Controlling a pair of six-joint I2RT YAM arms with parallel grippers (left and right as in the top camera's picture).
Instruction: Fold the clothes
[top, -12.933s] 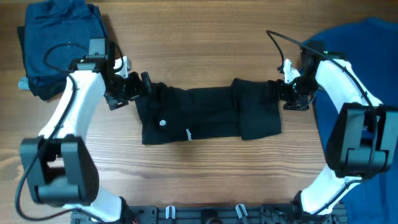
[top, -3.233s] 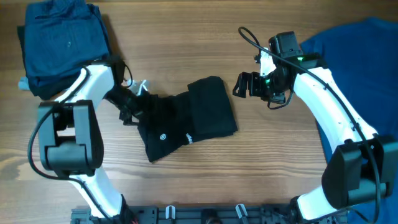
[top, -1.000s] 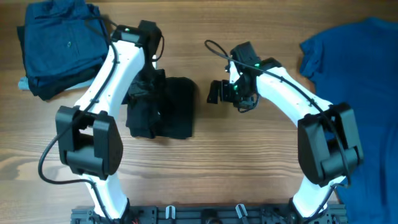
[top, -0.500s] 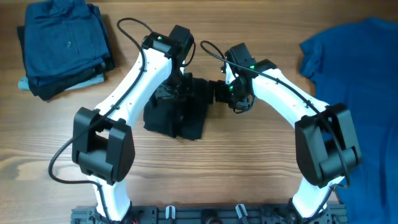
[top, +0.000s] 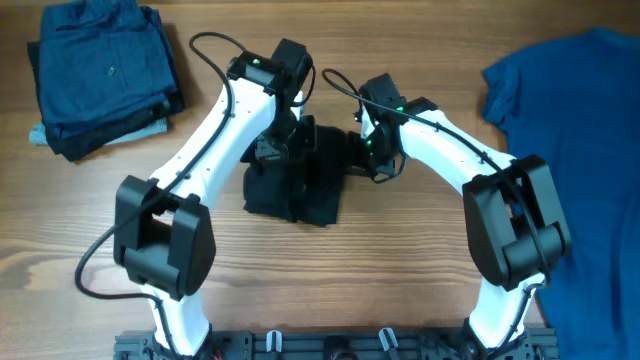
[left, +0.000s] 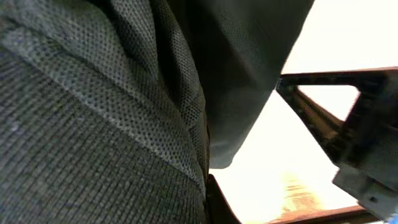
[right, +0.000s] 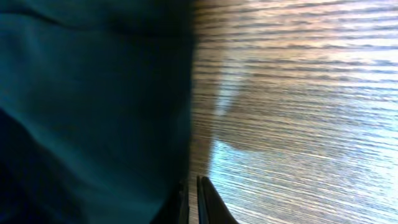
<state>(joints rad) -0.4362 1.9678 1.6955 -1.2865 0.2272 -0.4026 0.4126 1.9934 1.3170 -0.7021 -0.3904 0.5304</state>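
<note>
On the wooden table, the black T-shirt lies as a folded bundle in the middle. The left gripper is clamped on its upper cloth, and the right gripper is closed at its right edge; if it pinches cloth, I cannot tell. Farther back lie a dark blue pile, left, and a bright blue T-shirt, right.

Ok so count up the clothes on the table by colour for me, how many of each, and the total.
Black T-shirt: 1
Bright blue T-shirt: 1
Dark blue folded pile: 1 (at least 3 pieces in it: dark blue, black and light blue)
Total: at least 5
</note>
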